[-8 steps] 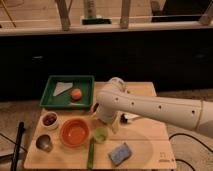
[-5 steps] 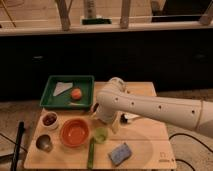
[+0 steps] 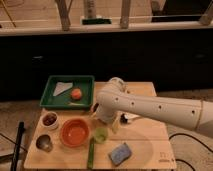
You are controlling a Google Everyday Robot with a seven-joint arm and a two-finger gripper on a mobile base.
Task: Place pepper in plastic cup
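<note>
The plastic cup [image 3: 101, 134] is small, pale lime-green, and stands on the wooden table [image 3: 145, 142] just right of the orange bowl [image 3: 75, 132]. A long thin green pepper [image 3: 91, 152] lies on the table right below the cup, between the orange bowl and a blue sponge. My gripper [image 3: 108, 120] hangs at the end of the white arm [image 3: 150, 106], just above and behind the cup. The arm's bulk hides its tips.
A green tray [image 3: 50, 90] at the back left holds a white cloth [image 3: 63, 88] and an orange fruit [image 3: 76, 94]. A white bowl with dark contents [image 3: 49, 120] and a shiny metal cup [image 3: 44, 143] stand at the left. A blue sponge [image 3: 120, 153] lies near the front edge.
</note>
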